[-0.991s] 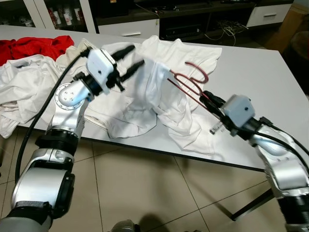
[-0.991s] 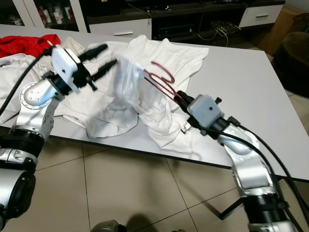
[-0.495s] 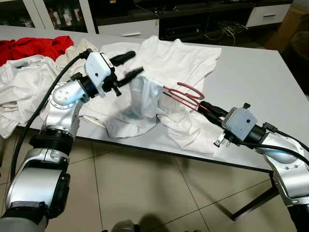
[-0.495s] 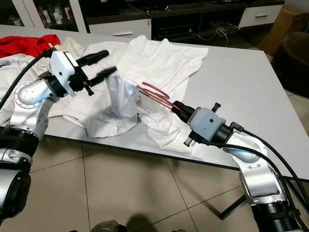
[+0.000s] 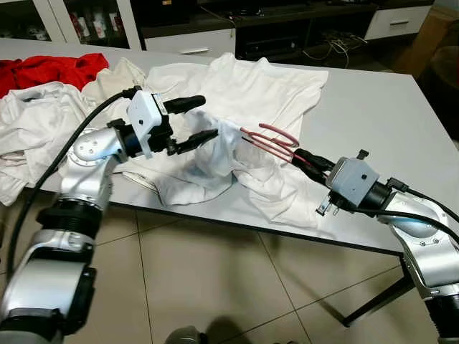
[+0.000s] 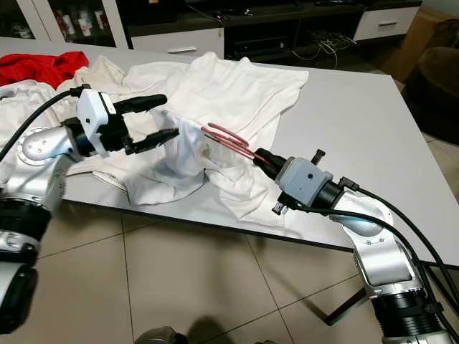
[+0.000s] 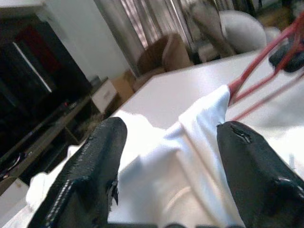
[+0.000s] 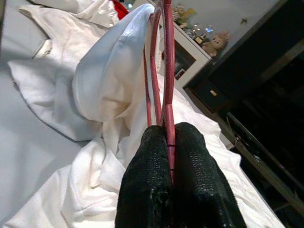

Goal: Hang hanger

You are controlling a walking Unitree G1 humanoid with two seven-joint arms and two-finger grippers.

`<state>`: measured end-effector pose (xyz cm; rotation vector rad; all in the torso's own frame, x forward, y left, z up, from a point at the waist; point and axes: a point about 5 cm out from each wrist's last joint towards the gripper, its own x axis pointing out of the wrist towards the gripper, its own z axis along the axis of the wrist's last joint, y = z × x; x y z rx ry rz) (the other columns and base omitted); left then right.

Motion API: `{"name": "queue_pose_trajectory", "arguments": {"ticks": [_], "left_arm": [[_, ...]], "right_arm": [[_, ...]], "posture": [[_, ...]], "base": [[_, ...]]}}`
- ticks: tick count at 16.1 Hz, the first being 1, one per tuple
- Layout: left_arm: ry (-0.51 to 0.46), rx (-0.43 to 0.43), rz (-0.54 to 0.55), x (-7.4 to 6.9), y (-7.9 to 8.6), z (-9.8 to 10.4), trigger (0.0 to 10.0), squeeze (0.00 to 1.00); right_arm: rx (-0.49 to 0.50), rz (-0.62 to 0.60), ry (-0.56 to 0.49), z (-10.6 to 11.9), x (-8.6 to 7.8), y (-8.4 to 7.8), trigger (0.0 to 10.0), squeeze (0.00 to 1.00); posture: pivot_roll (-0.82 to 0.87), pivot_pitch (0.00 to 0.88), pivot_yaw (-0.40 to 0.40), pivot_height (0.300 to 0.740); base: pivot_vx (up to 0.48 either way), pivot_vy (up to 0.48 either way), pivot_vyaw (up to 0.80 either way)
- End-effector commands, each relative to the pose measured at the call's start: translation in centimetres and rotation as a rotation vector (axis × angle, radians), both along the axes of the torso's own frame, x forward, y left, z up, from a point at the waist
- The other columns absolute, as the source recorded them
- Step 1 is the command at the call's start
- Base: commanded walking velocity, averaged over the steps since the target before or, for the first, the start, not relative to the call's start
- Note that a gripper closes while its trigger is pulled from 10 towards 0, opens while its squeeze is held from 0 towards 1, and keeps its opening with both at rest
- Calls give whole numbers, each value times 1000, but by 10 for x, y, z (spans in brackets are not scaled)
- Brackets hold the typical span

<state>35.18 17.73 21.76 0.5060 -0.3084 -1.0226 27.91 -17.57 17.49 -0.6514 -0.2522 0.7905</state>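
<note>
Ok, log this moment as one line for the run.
right gripper: shut on red hanger | left gripper: open beside white shirt | hanger end inside shirt

Left gripper (image 5: 201, 120) spread apart, right gripper (image 5: 300, 155) seemingly clamped tight

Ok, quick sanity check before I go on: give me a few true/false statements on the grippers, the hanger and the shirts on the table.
1. The right gripper is shut on the red hanger. True.
2. The left gripper is clamped shut on the hanger. False: its fingers are open, either side of a fold of the white shirt.
3. The hanger's far end is inside the white shirt. True.
4. The red garment lies by the right arm. False: it lies at the table's far left end.
</note>
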Motion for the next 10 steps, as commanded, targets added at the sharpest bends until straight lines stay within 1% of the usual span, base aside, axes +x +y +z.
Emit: {"name": "queue_pose_trajectory", "arguments": {"ticks": [1, 2, 3, 5, 6, 8, 9, 10], "left_arm": [[-7, 63, -18, -2, -1, -1, 10000, 0], [-29, 107, -11, -2, 2, 0, 10000, 0], [-44, 120, -13, -2, 2, 3, 10000, 0], [-55, 169, -46, -3, 0, 5, 10000, 0], [-56, 180, -52, -3, -1, 5, 10000, 0], [-46, 235, -95, -5, -5, 2, 10000, 0], [-35, 275, -123, -6, -6, 0, 10000, 0], [-33, 292, -135, -7, -6, 0, 10000, 0]], "right_arm": [[-23, 22, -21, 4, 0, 0, 10000, 0], [-82, 50, -24, 0, -3, 2, 10000, 0], [-133, 75, -19, -6, -6, 3, 10000, 0], [-125, 81, -22, -4, -6, 3, 10000, 0], [-122, 82, -26, -3, -6, 3, 10000, 0], [-125, 89, -45, 1, -6, 4, 10000, 0], [-131, 82, -53, 2, -4, 2, 10000, 0], [-138, 76, -56, 3, -2, 1, 10000, 0]], "posture": [[134, 0, 35, 740], [134, 0, 35, 740], [137, 0, 33, 740], [134, 0, 35, 740], [134, 0, 35, 740], [134, 0, 35, 740], [132, 0, 36, 740], [132, 0, 35, 740]], "base": [[0, 0, 0], [0, 0, 0], [0, 0, 0], [0, 0, 0], [0, 0, 0], [0, 0, 0], [0, 0, 0], [0, 0, 0]]}}
